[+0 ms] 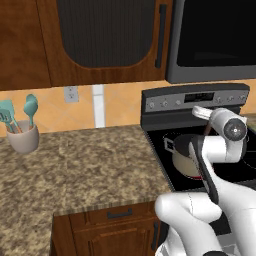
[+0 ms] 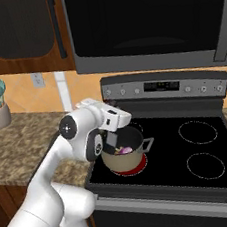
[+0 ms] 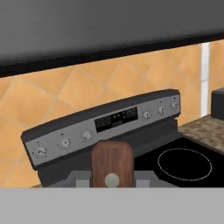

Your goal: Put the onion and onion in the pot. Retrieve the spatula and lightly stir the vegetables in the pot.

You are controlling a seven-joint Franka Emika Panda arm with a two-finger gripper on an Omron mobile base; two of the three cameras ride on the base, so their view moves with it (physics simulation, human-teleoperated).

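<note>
While one pot (image 2: 122,154) sits, one onion (image 2: 124,150) shows.

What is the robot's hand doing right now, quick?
Gripper: closed on the spatula, gripping its brown wooden handle, above the pot.

One pot (image 2: 122,157), one onion (image 2: 125,150), several teal utensils (image 1: 20,112).

The pot (image 2: 123,156) sits on the stove's (image 2: 208,174) front-left burner, holding an onion (image 2: 125,150), with the counter (image 1: 75,165) to its left
</note>
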